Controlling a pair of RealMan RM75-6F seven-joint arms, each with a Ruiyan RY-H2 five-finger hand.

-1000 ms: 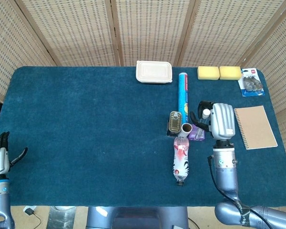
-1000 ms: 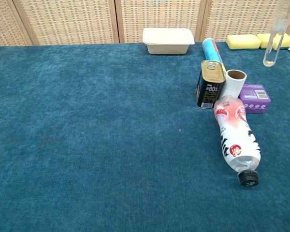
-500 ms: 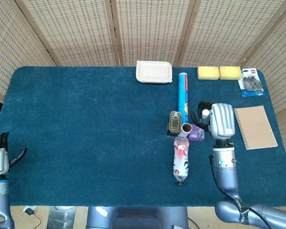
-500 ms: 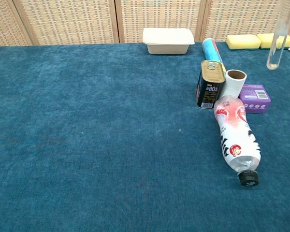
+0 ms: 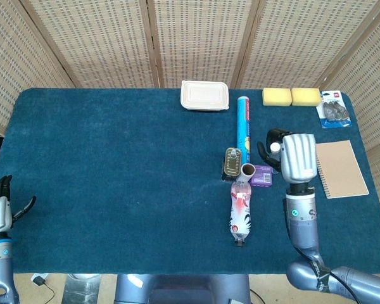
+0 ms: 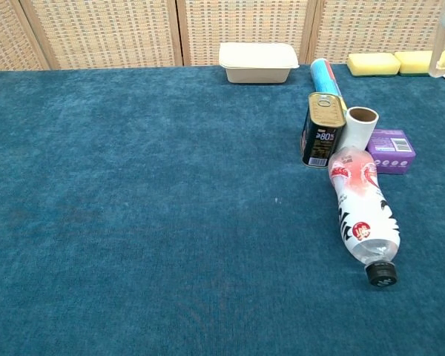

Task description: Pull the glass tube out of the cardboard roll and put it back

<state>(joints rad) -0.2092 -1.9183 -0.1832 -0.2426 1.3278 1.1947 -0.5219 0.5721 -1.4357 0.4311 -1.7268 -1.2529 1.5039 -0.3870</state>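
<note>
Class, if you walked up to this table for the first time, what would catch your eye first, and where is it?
The silver right hand, raised over the blue table's right side, holds a clear glass tube upright. Left of it stands the open cardboard roll, wedged between a dark tin can and a purple box, with a red-and-white plastic bottle lying in front.

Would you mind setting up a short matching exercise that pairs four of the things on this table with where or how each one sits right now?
Things:
1. glass tube
2. cardboard roll
3. plastic bottle
4. notebook

Places or states:
A. lying on its side, cap toward the near edge
B. standing upright between the tin can and the purple box
C. lying flat to the right of the right hand
D. held up off the table by the right hand

Pairs: 1-D, 2-B, 3-A, 4-C
</note>
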